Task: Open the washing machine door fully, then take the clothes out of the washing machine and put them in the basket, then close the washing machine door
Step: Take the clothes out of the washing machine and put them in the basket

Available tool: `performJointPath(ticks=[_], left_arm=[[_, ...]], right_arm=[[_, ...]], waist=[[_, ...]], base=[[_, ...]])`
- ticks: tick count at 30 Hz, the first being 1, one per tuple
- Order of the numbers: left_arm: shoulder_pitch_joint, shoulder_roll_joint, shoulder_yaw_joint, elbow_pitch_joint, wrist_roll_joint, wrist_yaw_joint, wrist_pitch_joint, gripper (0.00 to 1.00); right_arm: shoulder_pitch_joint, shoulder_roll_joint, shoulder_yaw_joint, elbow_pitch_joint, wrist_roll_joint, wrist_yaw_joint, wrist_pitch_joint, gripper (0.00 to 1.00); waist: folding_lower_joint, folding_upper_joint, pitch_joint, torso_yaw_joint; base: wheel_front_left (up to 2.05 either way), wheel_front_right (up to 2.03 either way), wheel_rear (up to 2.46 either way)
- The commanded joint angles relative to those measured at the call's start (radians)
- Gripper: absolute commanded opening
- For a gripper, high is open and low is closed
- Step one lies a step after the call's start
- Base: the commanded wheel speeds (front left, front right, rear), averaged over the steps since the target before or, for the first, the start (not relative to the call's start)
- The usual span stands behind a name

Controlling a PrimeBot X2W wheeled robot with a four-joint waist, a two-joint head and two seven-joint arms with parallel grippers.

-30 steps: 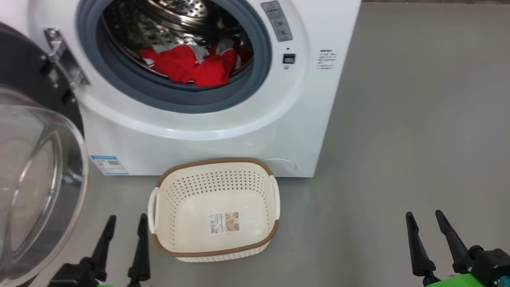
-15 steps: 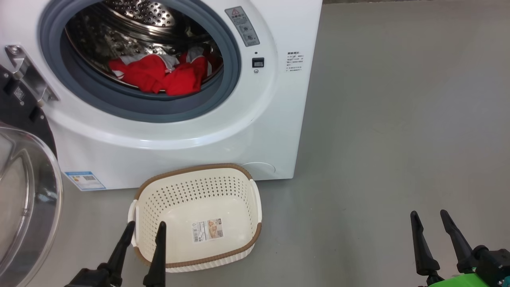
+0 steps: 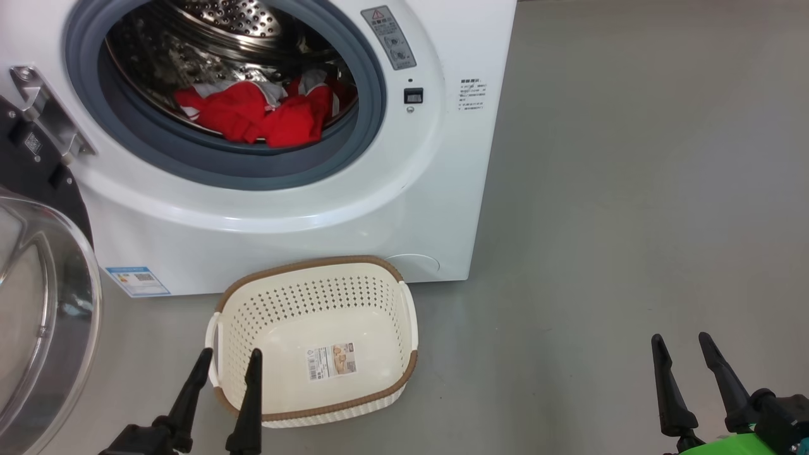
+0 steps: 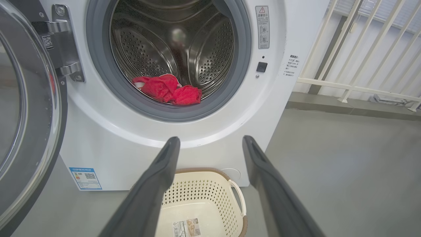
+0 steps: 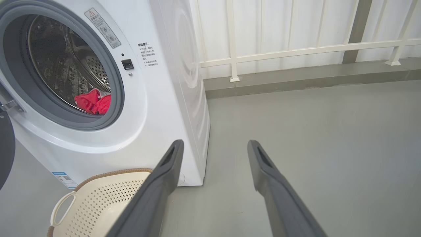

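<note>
We are holding the left gripper (image 3: 230, 354) level, well above and short of the basket (image 3: 310, 262), its two fingers spread wide with nothing between them, and the right gripper (image 3: 681, 338) is hanging well off to the right over the bare floor (image 3: 600, 221), equally wide and empty. The clothes (image 3: 259, 117) are lying in a red heap at the bottom front of the drum (image 3: 246, 9), just behind the grey gasket (image 3: 253, 174), and the basket is sitting on the floor right in front of the washing machine (image 3: 303, 208). The washing machine door (image 3: 44, 316) is standing swung out at our left, close beside the left arm, so we are judging that a sideways sweep of that arm risks knocking it back toward the opening. Reaching in, we are risking a fingertip catching on the gasket lip. We are also expecting that a shallow pinch may lift only part of the heap, leaving the rest trailing over the gasket and dropping short of the basket. The basket looks light, so a low pass may be shoving it aside.
</note>
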Motion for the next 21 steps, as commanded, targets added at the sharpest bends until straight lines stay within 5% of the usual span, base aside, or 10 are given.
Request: performJointPath(ticks=[1,10,21], left_arm=[[-0.011,0.011,0.031,-0.027,0.000,-0.006,-0.005,1.00],[-0.017,0.011,0.030,-0.038,-0.022,-0.006,-0.005,1.00],[-0.036,0.012,0.026,-0.044,-0.024,-0.006,-0.005,1.00]], right_arm=[[-0.032,-0.015,0.023,-0.024,0.000,0.000,-0.007,1.00],[-0.041,-0.014,0.034,-0.024,-0.001,0.000,-0.007,1.00],[-0.049,-0.014,0.034,-0.029,-0.001,0.000,-0.007,1.00]], waist=[[0.0000,0.0000,0.001,0.001],[0.0000,0.0000,0.007,-0.001],[0.0000,0.0000,0.027,0.007]], base=[[0.00,0.00,0.00],[0.31,-0.31,0.00],[1.25,-1.25,0.00]])
